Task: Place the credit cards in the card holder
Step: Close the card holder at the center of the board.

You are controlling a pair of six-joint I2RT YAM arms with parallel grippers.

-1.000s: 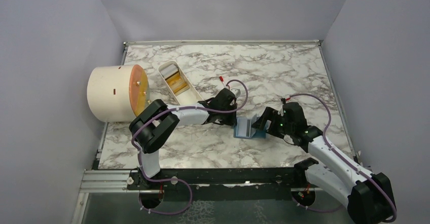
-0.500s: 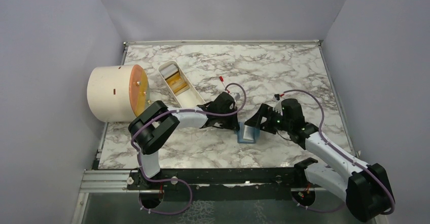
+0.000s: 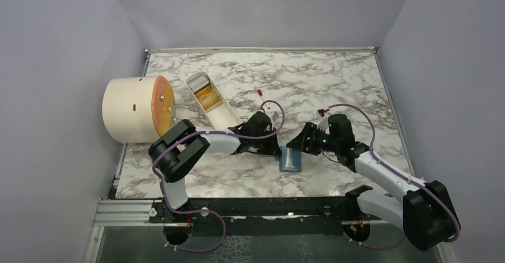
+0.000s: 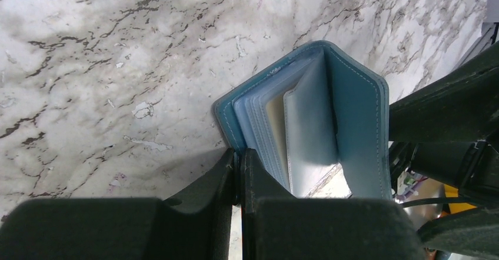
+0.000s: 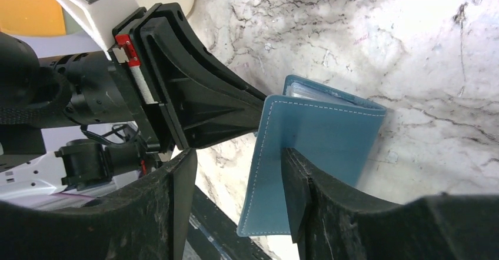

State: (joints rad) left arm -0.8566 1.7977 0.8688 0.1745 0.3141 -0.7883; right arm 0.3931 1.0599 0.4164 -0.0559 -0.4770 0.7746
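The teal-blue card holder [image 3: 290, 159] stands part-open on the marble, between my two grippers. My left gripper [image 4: 240, 157] is shut on the edge of its left cover [image 4: 226, 116]; pale pocket sleeves [image 4: 306, 119] fan out inside. My right gripper [image 5: 235, 180] is open, and the holder's other cover [image 5: 320, 136] stands in front of its fingers, against the right finger [image 5: 294, 183]. A yellow-orange card [image 3: 209, 100] and a greyish one [image 3: 200, 85] appear to lie in the white tray. In the top view the left gripper [image 3: 276, 149] and the right gripper [image 3: 296, 145] meet at the holder.
The long white oval tray [image 3: 225, 115] lies behind my left arm. A cream cylinder [image 3: 134, 109] with a round orange face lies on its side at the table's left edge. The black front rail [image 3: 262, 206] runs just below the holder.
The holder has gone from a wide-open V to nearly folded and sits slightly nearer the front. My right gripper has moved left and farther in against it. My left gripper keeps its hold.
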